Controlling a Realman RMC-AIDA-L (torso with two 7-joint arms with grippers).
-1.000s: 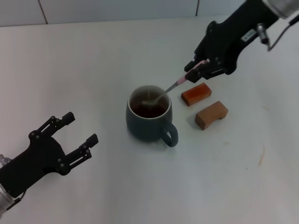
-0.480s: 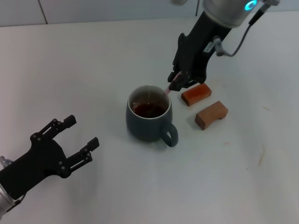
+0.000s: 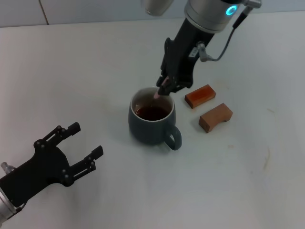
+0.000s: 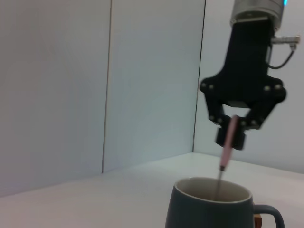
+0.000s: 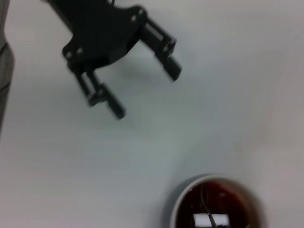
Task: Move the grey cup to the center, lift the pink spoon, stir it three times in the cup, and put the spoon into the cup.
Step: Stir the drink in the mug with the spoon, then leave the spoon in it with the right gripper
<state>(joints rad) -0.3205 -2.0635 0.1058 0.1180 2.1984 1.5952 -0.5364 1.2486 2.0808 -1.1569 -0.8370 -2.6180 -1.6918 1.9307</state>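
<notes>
The grey cup (image 3: pixel 151 122) stands mid-table, handle toward the front right, with dark reddish-brown liquid inside; it also shows in the left wrist view (image 4: pixel 211 206) and the right wrist view (image 5: pixel 216 204). My right gripper (image 3: pixel 166 87) hangs just above the cup's far rim, shut on the pink spoon (image 3: pixel 157 94). The spoon points nearly straight down, its metal end inside the cup (image 4: pixel 227 147). My left gripper (image 3: pixel 76 145) rests open near the front left of the table, apart from the cup.
Two brown wooden blocks lie right of the cup: one orange-brown (image 3: pixel 200 95), one lighter and arched (image 3: pixel 215 117). A tiled wall (image 4: pixel 95 85) runs behind the white table (image 3: pixel 86 67).
My right arm swung left and over the cup, turning the spoon from a slant to nearly upright. The left gripper drifted slightly toward the front.
</notes>
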